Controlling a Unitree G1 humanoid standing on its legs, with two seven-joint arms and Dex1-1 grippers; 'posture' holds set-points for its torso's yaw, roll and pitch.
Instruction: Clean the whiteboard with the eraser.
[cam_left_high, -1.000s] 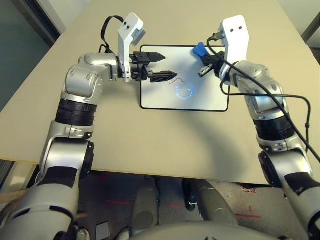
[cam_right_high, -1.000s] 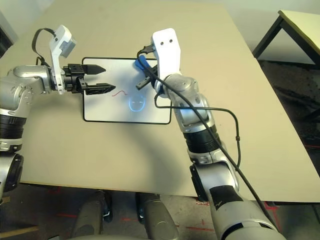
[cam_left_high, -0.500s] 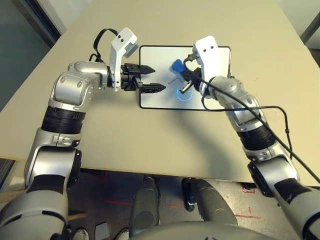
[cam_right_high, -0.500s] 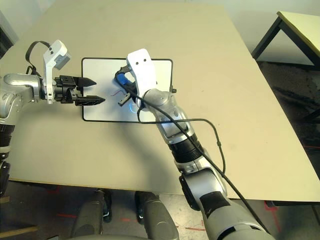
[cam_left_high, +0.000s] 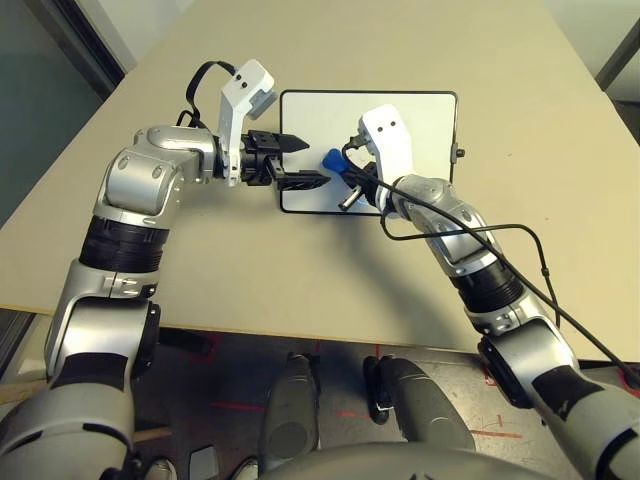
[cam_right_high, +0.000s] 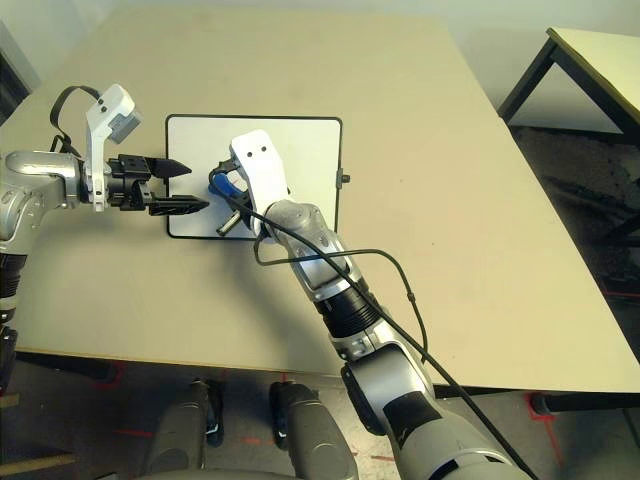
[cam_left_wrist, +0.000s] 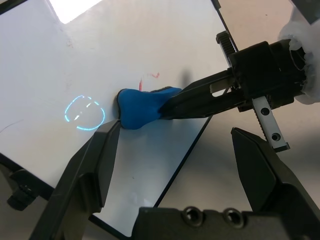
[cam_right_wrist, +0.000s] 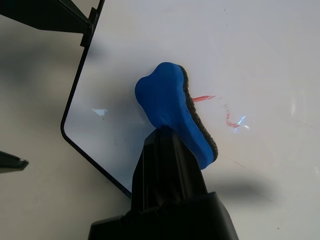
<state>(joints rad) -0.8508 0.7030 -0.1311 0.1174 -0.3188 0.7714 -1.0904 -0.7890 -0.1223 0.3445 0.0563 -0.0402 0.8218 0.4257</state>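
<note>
Whiteboard (cam_left_high: 420, 130) flat on table (cam_left_high: 330, 270), eraser (cam_left_high: 333, 163) on its near left part, left gripper (cam_left_high: 305, 161) just left of eraser, over board's left edge.

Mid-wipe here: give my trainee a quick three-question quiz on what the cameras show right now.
1. True or false: the right gripper holds the eraser.
2. Which marks remain on the whiteboard? A) red traces B) black letters C) none
3. How do the left gripper's fingers stand?

Key
1. True; it is clamped on the blue block against the board.
2. A; faint red strokes beside the eraser.
3. Open, holding nothing, at the board's left edge.
</note>
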